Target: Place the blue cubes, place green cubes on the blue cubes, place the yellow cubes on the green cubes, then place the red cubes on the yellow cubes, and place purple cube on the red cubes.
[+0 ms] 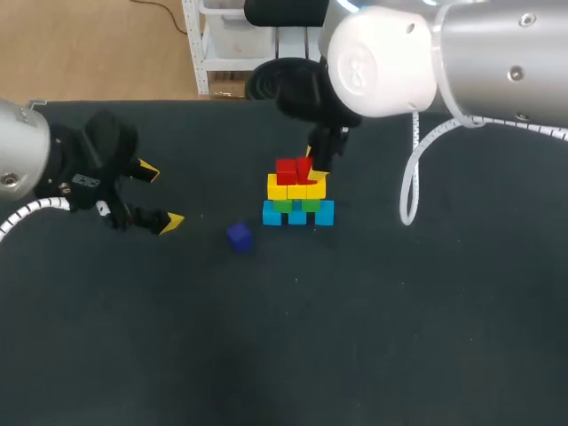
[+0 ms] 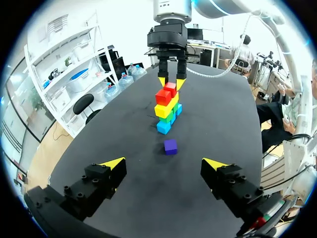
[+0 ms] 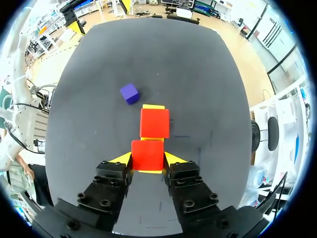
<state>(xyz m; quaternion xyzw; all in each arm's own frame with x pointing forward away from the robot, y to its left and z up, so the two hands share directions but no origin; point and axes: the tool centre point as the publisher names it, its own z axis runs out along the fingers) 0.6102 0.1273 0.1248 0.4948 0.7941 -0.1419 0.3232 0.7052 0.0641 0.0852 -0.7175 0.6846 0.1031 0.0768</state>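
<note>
Table (image 1: pixel 373 337): a dark, matte top that carries the whole scene.
Right arm (image 1: pixel 461 53): it comes in big from the upper right and reaches down over the middle of the table.
Left arm (image 1: pixel 22 160): it sits low at the left side, well apart from the build.
Right gripper (image 3: pixel 147 159): it's clenched on a red cube, with a yellow tip pressed to each side.
Left gripper (image 2: pixel 163 163): its fingers are spread wide with nothing between them. It hangs above bare table, with the purple cube just ahead of it.
Stack (image 1: pixel 298 197): it stands mid-table directly under the right gripper, layered by colour.
Blue cubes (image 1: pixel 324 213): these form the bottom row, flat on the table.
Green cubes (image 1: pixel 284 206): these rest on the blue row.
Yellow cubes (image 1: pixel 282 188): these form the layer above the green.
Held red cube (image 3: pixel 147 154): it's on top of the yellow layer, gripped from both sides.
Other red cube (image 3: pixel 154 122): it's right beside the held one, also on the yellow.
Purple cube (image 1: pixel 239 235): it sits alone on the table near the stack, on the left arm's side.
</note>
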